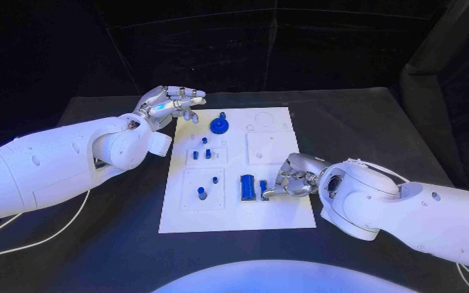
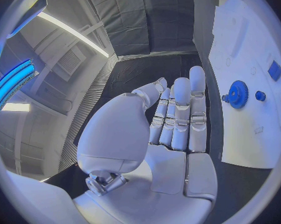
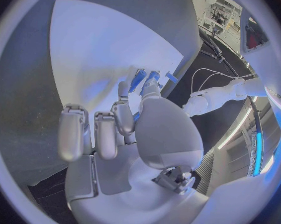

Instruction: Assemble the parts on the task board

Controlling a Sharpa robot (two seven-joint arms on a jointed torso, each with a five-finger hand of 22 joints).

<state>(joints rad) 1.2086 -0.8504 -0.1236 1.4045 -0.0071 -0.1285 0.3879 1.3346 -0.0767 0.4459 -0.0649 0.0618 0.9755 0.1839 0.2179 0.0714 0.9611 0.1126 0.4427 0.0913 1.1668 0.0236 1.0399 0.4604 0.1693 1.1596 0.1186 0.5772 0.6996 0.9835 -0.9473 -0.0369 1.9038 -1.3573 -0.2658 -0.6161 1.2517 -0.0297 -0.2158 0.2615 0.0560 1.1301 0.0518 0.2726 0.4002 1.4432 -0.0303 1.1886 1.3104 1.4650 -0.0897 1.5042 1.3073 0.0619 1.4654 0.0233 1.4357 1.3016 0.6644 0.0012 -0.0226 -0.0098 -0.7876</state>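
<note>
my left hand [image 1: 172,106] released, fingers straight, beside board [image 1: 283,211] near gear [image 1: 221,127]. my right hand [image 1: 290,179] on blue block [image 1: 248,187]; grip unclear.

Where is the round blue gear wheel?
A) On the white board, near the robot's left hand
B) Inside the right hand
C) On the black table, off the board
A: the round blue gear wheel lies on the white task board, at its far end, just beside the left hand.
</note>
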